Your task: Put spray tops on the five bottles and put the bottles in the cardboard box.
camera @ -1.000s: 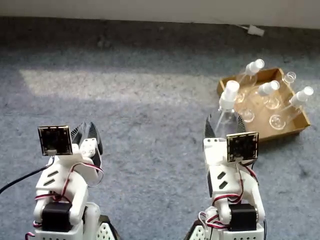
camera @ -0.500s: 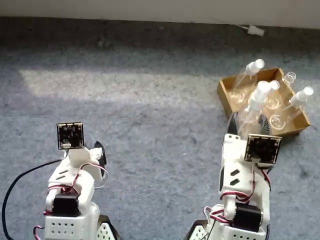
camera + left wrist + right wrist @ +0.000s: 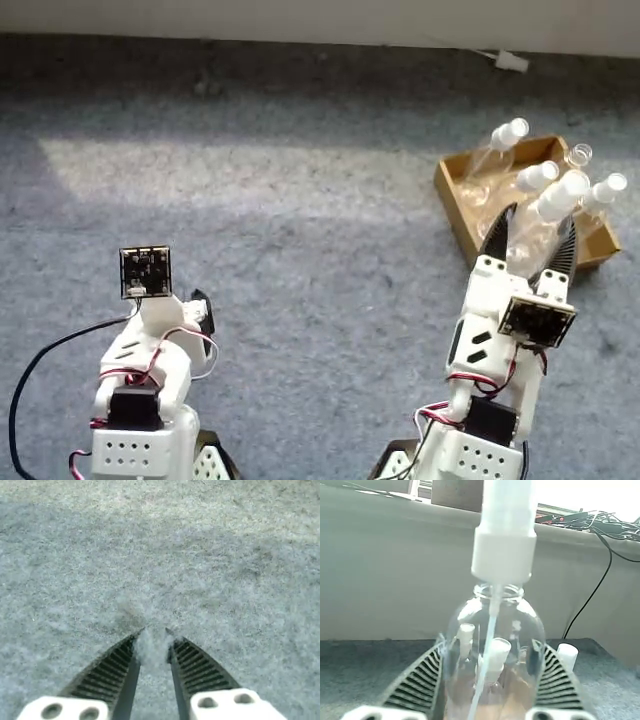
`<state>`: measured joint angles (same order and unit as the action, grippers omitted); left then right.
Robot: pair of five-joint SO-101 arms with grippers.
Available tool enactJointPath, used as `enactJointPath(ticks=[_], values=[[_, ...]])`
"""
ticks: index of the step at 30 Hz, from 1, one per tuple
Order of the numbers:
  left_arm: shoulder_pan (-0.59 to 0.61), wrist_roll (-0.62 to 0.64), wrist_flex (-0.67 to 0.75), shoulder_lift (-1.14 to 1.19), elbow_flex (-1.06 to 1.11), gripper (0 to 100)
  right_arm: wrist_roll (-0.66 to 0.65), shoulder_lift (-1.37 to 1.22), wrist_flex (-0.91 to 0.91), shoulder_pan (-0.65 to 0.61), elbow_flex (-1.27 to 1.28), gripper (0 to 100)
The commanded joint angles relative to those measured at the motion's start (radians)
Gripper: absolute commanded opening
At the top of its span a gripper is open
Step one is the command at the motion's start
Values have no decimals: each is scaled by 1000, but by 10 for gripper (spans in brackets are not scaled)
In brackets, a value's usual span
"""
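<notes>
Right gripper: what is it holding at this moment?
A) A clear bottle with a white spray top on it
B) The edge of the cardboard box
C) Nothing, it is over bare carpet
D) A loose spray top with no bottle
A: in the right wrist view the clear bottle sits between the fingers with its white spray top on, and the high view shows the right gripper by the cardboard box.

Grey carpet [image 3: 300, 250] covers the floor, with a paler sunlit band across it. A small white plug [image 3: 511, 62] on a thin cord lies near the white wall [image 3: 300, 18]. A black cable [image 3: 594, 597] hangs down a grey panel [image 3: 385, 580].
</notes>
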<state>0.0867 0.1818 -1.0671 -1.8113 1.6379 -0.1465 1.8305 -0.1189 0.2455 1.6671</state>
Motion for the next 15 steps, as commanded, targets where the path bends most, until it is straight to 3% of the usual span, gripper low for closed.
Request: enactJointPath(ticks=[1,8,15], values=[[7,-6,5,-12,-7,34,0,2,35,33,-7,135],[7,-6,5,-12,-5,34,5,1,-143,67,-202,135],[7,-6,3,-12,-5,33,6,-97,-157,70,-332,135]])
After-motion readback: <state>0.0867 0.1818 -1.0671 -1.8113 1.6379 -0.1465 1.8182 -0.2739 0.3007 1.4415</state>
